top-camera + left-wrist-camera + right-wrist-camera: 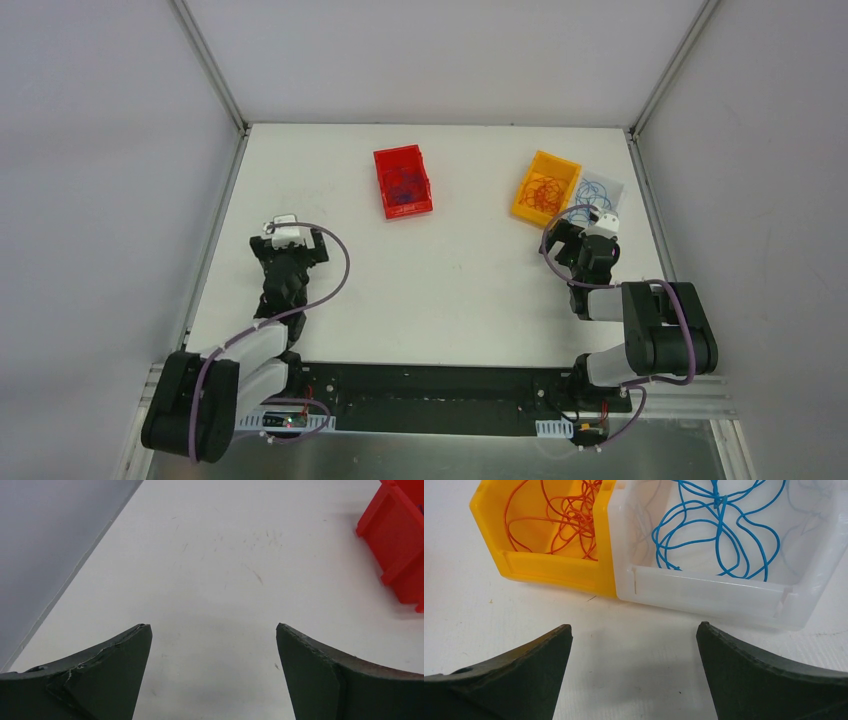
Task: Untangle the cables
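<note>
Left gripper point(214, 626) and right gripper point(634, 625) both wide open, empty. Right wrist view: orange cables point(576, 515) in yellow bin point(549, 570), blue cables point(719, 501) in the touching clear bin point(709, 590). Only the top view shows dark cables point(404, 183) in red bin point(380, 180).

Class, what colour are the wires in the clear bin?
The wires are blue; right wrist view.

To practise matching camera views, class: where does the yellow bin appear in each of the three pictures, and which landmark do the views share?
Top external: yellow bin at upper right, on the table's far right side.
Left wrist: not in it.
Right wrist: yellow bin at upper left.
Shared landmark: the clear bin, right beside it on its right in both of those views.
</note>
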